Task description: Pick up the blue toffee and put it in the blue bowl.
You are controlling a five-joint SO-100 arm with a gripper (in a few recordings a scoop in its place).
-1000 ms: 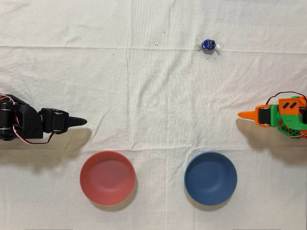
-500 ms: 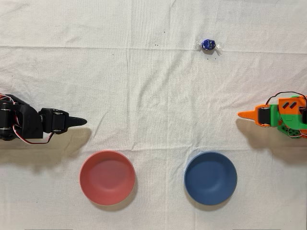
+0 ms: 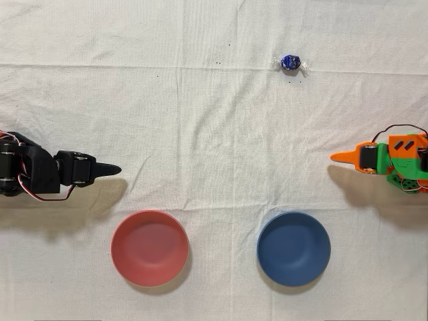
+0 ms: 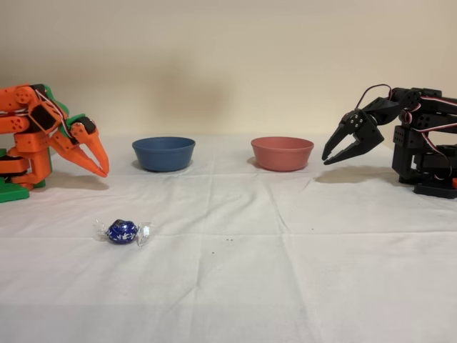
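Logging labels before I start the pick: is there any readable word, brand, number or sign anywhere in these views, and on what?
None can be read.
blue toffee: shiny foil, no legible print.
blue bowl and red bowl: plain.
Orange arm's gripper: no markings seen.
White cloth: a few dark specks, no text.

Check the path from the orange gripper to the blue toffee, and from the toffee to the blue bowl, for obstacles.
Nothing visible blocks either path. Bare cloth lies between the gripper and the blue toffee, and between the toffee and the blue bowl.
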